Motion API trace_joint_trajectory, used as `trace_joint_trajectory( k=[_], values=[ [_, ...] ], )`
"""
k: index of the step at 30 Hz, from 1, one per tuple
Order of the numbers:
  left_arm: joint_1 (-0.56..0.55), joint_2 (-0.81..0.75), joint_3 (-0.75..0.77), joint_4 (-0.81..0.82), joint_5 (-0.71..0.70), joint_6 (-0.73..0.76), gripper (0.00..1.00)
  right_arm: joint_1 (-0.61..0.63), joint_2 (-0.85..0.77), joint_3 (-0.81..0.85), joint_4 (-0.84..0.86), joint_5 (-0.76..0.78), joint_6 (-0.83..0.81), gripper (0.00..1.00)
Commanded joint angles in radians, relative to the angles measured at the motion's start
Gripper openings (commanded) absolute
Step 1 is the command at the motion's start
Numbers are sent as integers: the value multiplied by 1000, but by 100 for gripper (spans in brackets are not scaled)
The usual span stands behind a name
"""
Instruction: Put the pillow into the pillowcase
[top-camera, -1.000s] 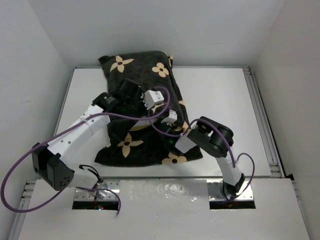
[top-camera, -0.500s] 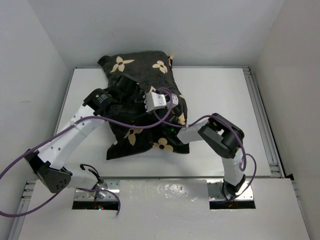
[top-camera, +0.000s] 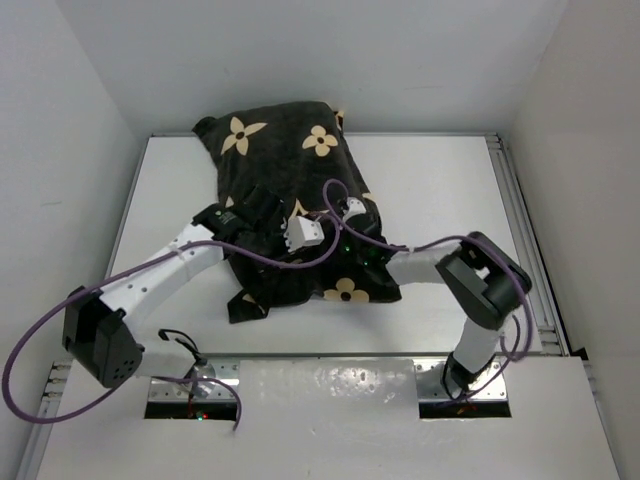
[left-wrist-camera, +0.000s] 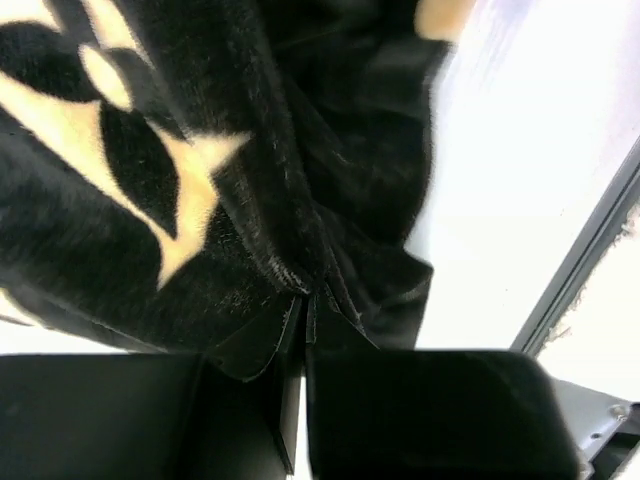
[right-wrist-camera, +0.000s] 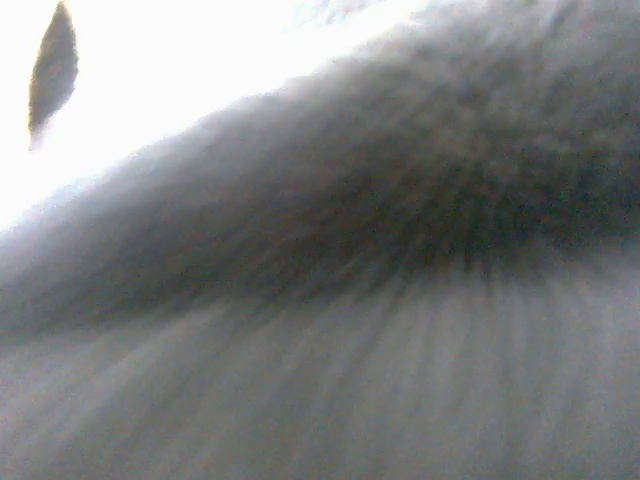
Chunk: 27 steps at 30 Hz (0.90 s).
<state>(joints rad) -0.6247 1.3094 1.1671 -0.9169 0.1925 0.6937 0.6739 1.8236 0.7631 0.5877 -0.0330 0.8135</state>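
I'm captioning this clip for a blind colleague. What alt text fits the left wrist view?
The left pincer is shut on a bunched fold of the black pillowcase, whose tan flower print fills the upper left. The white table shows on the right, edged by a grey rail.

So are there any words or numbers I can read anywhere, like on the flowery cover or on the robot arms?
None can be read.
The pillowcase: only tan flowers and star shapes, no letters.
The left arm and the right arm: any labels are too small to read.
The right wrist view is all blur, so nothing can be read there.
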Motion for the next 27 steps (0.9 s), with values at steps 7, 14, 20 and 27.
trace_joint_trajectory(
  k=[7, 14, 20, 27],
  values=[
    [49, 44, 46, 119, 48, -94, 0, 137, -236, -111, -208, 149, -197, 21],
    [65, 44, 51, 107, 28, -99, 0, 190, -66, 16, -123, 248, -102, 51],
    [74, 27, 62, 95, 31, -97, 0, 181, 65, 84, -114, 382, 82, 59],
    [83, 30, 52, 101, 15, -94, 1, 147, 80, 15, 10, 398, 136, 0]
  ],
)
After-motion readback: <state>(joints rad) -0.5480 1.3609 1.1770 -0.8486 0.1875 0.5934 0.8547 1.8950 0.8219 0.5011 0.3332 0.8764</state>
